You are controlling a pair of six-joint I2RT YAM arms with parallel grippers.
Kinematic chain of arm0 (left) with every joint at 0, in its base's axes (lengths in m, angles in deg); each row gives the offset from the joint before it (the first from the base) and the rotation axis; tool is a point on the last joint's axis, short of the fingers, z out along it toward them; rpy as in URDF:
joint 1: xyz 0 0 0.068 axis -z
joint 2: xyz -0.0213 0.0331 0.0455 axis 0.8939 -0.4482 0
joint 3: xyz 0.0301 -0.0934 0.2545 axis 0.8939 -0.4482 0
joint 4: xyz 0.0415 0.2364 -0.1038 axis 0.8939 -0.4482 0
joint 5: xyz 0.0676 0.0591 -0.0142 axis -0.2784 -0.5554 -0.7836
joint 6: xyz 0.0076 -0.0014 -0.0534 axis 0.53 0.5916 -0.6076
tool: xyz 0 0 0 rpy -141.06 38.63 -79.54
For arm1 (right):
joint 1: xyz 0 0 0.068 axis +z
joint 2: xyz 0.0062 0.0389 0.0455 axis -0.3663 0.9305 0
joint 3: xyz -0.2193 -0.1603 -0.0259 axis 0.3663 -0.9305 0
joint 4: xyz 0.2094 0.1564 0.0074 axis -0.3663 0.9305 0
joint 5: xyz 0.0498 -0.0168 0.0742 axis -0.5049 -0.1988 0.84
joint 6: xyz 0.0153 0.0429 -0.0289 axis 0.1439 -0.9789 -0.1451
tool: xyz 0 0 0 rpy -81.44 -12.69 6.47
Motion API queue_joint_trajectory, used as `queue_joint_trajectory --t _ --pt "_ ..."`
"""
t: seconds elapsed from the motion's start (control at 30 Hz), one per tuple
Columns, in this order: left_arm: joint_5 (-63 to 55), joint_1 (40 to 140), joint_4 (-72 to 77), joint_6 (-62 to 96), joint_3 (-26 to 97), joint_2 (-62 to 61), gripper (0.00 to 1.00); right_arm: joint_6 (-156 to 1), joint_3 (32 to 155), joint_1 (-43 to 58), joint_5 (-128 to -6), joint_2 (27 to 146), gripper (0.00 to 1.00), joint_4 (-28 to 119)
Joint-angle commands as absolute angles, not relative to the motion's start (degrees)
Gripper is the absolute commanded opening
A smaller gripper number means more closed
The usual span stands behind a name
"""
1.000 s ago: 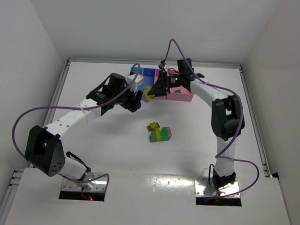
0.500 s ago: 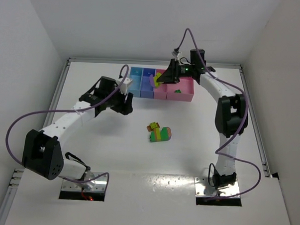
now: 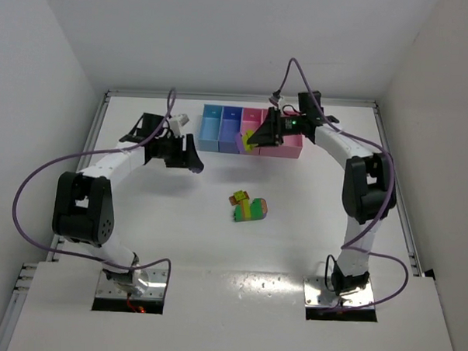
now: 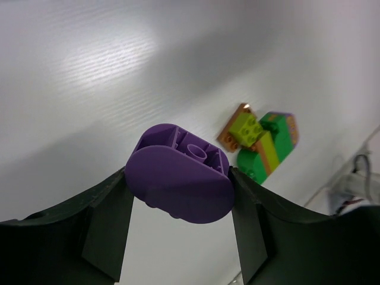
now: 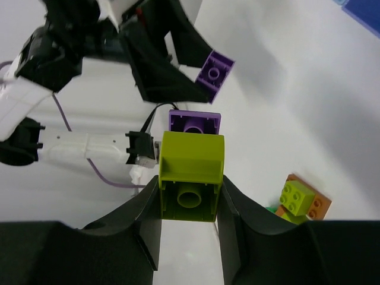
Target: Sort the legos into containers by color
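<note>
At the far edge of the counter (image 3: 162,219), by the bins (image 3: 285,152) | right end effector (image 3: 249,139) clenched on a lime-purple pair (image 5: 191,166) | left end effector (image 3: 187,156) grasping a purple brick (image 4: 178,187), left of the bins | clump (image 3: 248,207) mid-counter | tip: probably best to split the pair first, then release each brick low over one bin, clear of the walls.

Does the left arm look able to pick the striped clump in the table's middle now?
Probably not yet: the way to the clump is free, but the left pincer grips a purple brick, which it must release first.
</note>
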State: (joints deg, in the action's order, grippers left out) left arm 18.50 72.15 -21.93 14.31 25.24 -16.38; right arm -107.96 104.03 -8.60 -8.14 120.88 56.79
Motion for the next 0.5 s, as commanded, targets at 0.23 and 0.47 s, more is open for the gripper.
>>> queue_joint_trajectory --t 0.23,0.47 --pt "33.7 70.5 -13.9 -0.3 31.7 -17.3 0.04 -104.9 101.4 -9.9 -6.3 112.2 0.0 55.8" --pt "10.9 78.2 -18.3 7.6 38.6 -14.9 0.02 -104.9 101.4 -11.6 -7.5 111.1 0.0 56.3"
